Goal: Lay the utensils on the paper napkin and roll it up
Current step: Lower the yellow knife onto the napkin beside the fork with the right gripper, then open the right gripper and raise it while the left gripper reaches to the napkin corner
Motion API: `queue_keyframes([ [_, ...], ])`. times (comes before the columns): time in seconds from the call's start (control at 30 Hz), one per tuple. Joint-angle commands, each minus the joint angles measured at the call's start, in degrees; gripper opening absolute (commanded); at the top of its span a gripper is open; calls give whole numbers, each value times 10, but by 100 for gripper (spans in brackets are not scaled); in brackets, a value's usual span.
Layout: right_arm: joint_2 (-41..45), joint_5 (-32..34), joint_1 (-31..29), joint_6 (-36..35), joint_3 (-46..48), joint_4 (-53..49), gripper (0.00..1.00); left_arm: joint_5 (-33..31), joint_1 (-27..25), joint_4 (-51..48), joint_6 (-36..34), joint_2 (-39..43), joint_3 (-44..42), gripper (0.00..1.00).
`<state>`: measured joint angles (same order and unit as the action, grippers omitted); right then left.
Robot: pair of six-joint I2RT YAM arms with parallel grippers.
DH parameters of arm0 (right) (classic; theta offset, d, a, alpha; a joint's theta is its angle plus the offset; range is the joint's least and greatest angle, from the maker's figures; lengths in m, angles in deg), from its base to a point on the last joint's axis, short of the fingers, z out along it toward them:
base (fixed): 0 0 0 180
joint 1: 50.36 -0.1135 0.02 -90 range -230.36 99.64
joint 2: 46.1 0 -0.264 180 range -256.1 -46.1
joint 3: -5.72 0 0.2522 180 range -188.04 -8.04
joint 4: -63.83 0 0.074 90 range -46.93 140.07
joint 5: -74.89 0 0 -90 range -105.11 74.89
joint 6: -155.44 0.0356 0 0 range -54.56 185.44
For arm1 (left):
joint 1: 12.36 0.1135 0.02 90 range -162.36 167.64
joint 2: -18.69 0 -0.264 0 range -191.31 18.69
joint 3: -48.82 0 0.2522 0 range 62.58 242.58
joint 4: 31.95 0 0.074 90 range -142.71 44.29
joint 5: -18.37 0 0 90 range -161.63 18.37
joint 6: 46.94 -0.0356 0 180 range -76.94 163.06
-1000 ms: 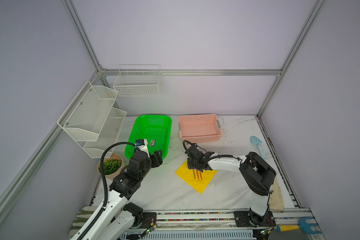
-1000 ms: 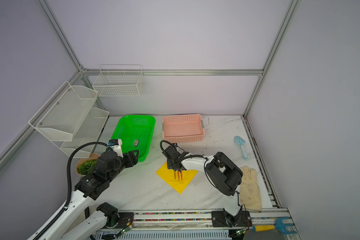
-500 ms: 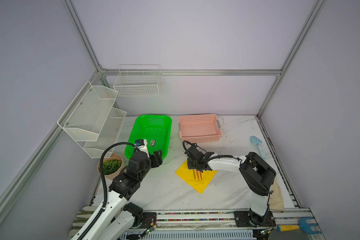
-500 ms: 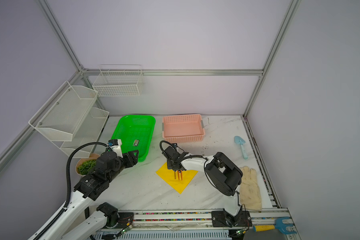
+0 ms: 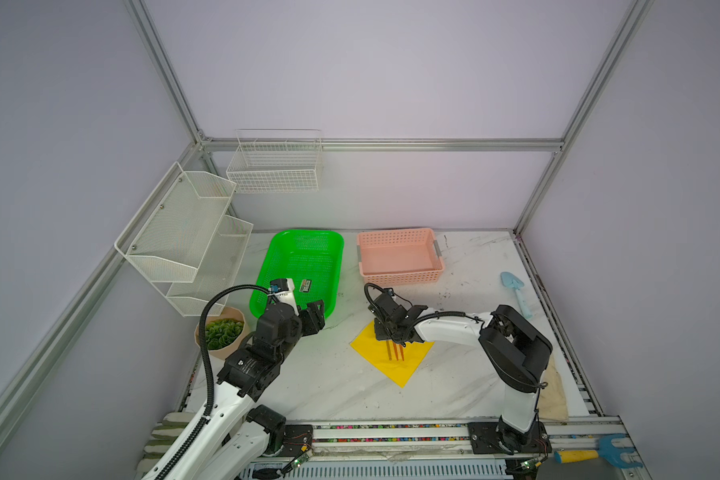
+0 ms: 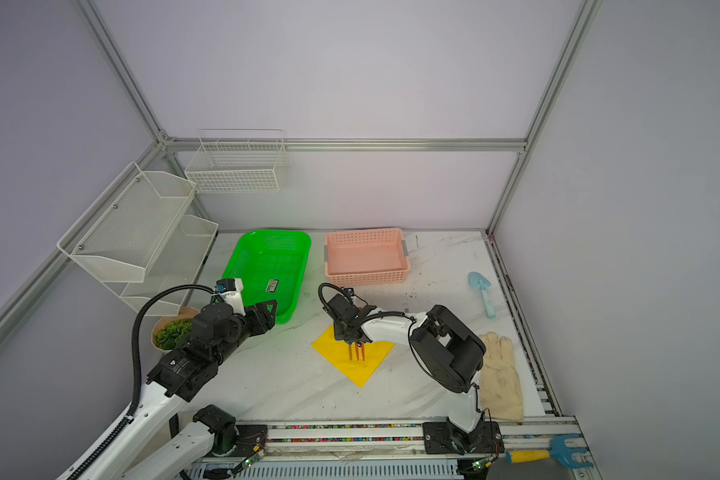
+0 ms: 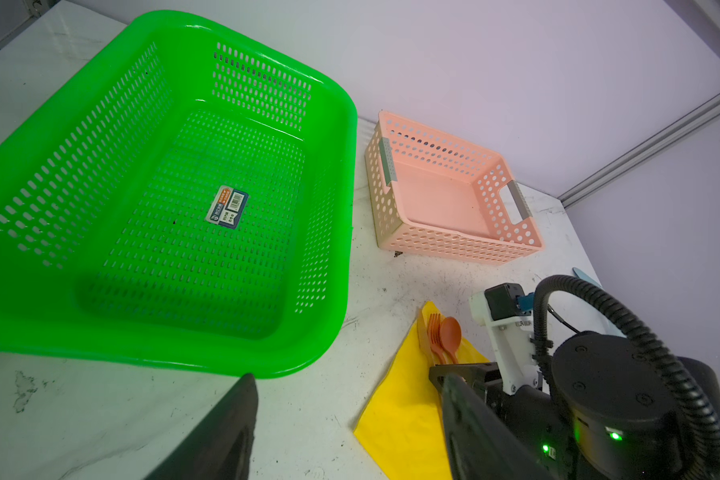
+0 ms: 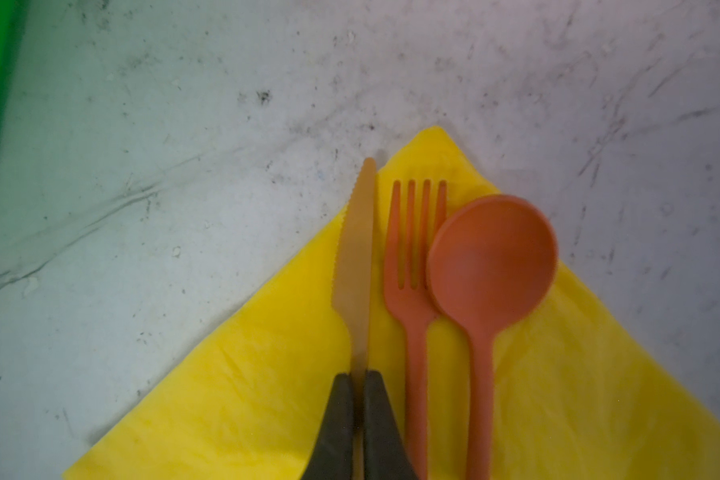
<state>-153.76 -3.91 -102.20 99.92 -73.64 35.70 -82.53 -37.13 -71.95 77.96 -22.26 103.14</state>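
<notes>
Nothing has moved: right fingers (image 8: 337, 419) pinch the knife (image 8: 356, 257) beside fork (image 8: 412, 299) and spoon (image 8: 491, 257) on the yellow napkin (image 8: 246, 395); left fingers (image 7: 225, 424) hang spread. The sticker (image 7: 227, 206) in the green basket (image 7: 341, 166) shows a barcode, its text unreadable. Scuffed marble bench (image 8: 184, 124), lilac walls (image 5: 391, 83).

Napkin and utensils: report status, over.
Right gripper jaws shut on knife handle. Left gripper jaws open, empty. Fork and spoon flat on unrolled napkin, knife tip overhanging its edge. Nothing else on it.

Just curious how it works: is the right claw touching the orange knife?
Touching. In the right wrist view the right gripper is shut on the knife, both jaws pressed against its handle with no gap.
</notes>
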Motion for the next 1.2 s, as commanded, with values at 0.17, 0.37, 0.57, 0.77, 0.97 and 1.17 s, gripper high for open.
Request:
queue_keyframes([
  [0.17, 18, 15, -5, 14, 10, -15, 7, -4, 0, 7, -1, 9, -13, 70],
  [0.37, 18, 16, -5, 14, 9, -18, 17, -3, 0, 5, -2, 10, -11, 70],
  [0.57, 23, 17, -7, 14, 3, -24, 26, -4, 0, -3, -7, 13, -1, 73],
  [0.77, 56, 12, -16, 13, -21, -51, 28, -6, 0, -17, -11, 21, 15, 73],
  [0.97, 136, 7, -19, 9, -69, -86, 29, 9, -1, -27, -28, 12, 44, 73],
  [1.17, 221, 62, 11, -15, -68, -94, 37, -18, -133, -23, -119, -50, 84, 74],
])
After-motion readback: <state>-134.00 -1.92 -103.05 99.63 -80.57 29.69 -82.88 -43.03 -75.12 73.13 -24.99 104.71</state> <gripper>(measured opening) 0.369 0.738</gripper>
